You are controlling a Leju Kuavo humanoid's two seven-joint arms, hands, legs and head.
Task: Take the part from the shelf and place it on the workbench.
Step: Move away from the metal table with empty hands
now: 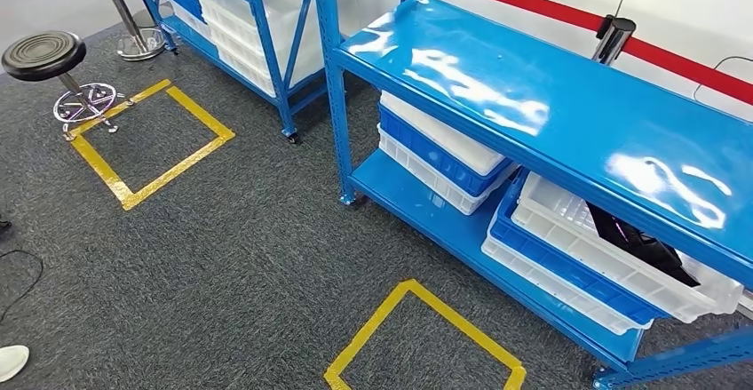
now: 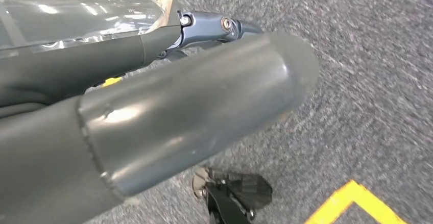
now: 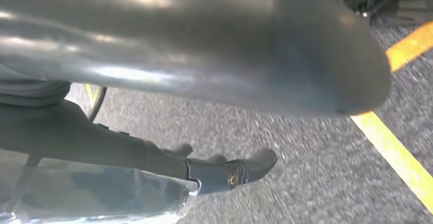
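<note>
A black part lies in a white bin that is stacked on a blue bin on the lower level of the near blue shelf, at the right of the head view. The shelf's top board hides most of the part. My left hand hangs over the grey carpet, its thick thumb in front and its dark fingers stretched out with nothing in them. My right hand hangs the same way, fingers extended over the carpet and holding nothing.
A second blue shelf with white bins stands at the back left. More white and blue bins fill the near shelf's lower level. Yellow tape squares mark the carpet. A black stool stands far left.
</note>
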